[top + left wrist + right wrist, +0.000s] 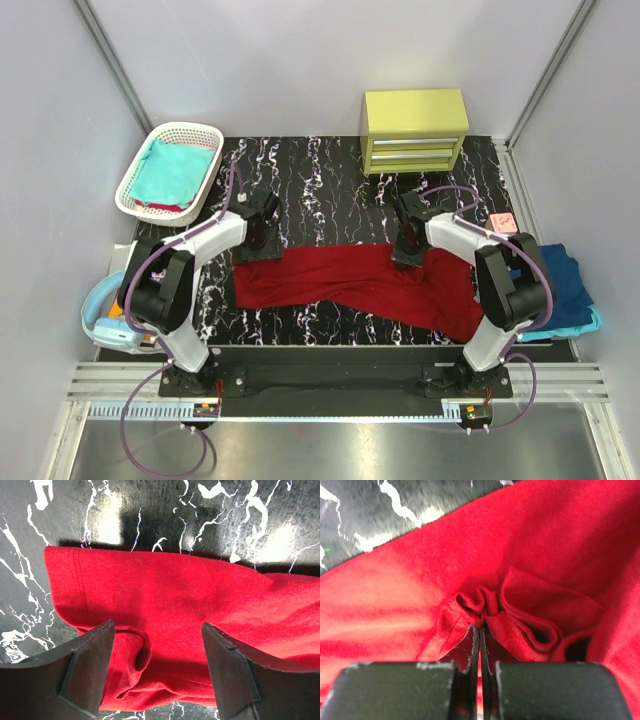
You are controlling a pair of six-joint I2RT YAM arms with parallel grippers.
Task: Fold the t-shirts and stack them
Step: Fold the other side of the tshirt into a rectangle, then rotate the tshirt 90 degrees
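A dark red t-shirt (350, 285) lies spread lengthwise across the black marbled mat (330, 180). My left gripper (259, 250) stands over its far left corner. In the left wrist view it (157, 652) is open, its fingers (92, 672) astride a folded hem of the red cloth (175, 595) with nothing pinched. My right gripper (408, 258) sits on the shirt's far edge right of centre. In the right wrist view it (481, 626) is shut on a bunched pinch of the red cloth (545, 545). A teal t-shirt (172, 170) lies in the basket. Navy and light blue t-shirts (565, 285) are piled at the right edge.
The white lattice basket (128, 190) stands at the back left. A yellow-green drawer cabinet (414, 130) is at the back of the mat. A small pink block (503, 222) lies near the right arm. A light blue object (105, 318) sits off the mat's left side.
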